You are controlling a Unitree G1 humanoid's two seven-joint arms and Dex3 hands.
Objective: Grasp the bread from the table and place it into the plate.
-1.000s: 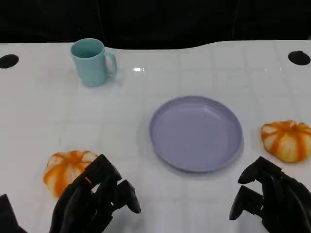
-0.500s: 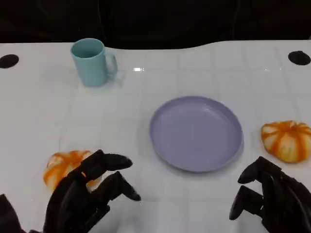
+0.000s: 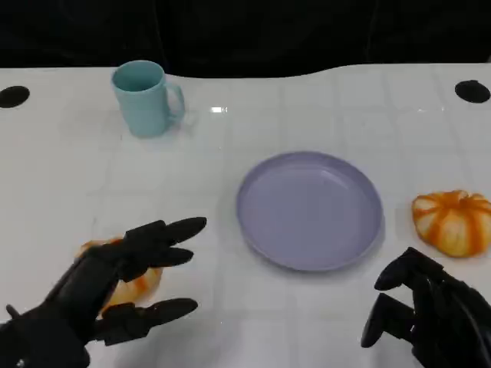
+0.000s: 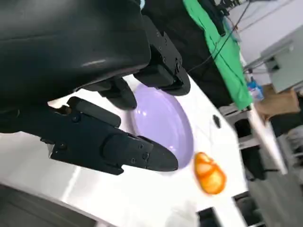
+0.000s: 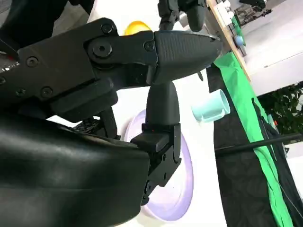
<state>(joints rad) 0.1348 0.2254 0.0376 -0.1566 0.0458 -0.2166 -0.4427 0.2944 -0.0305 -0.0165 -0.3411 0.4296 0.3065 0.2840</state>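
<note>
Two orange-and-white pumpkin-shaped breads lie on the white table. One bread (image 3: 143, 282) is at the near left, partly under my left hand (image 3: 86, 297), whose fingers are stretched out and spread above it with nothing gripped. The other bread (image 3: 454, 222) lies right of the lilac plate (image 3: 310, 208), which is bare. My right hand (image 3: 431, 319) hovers at the near right, fingers curled in and holding nothing, just short of that bread. The left wrist view shows the plate (image 4: 163, 118) and the far bread (image 4: 208, 173) beyond my fingers (image 4: 113, 147).
A light blue mug (image 3: 146, 98) stands at the back left, also seen in the right wrist view as the mug (image 5: 211, 106). Black round holes (image 3: 472, 90) mark the table's far corners. A dark backdrop runs behind the far edge.
My left hand has uncurled and spread its fingers, reaching out over the left bread. The right hand, the plate and both breads have stayed put.
</note>
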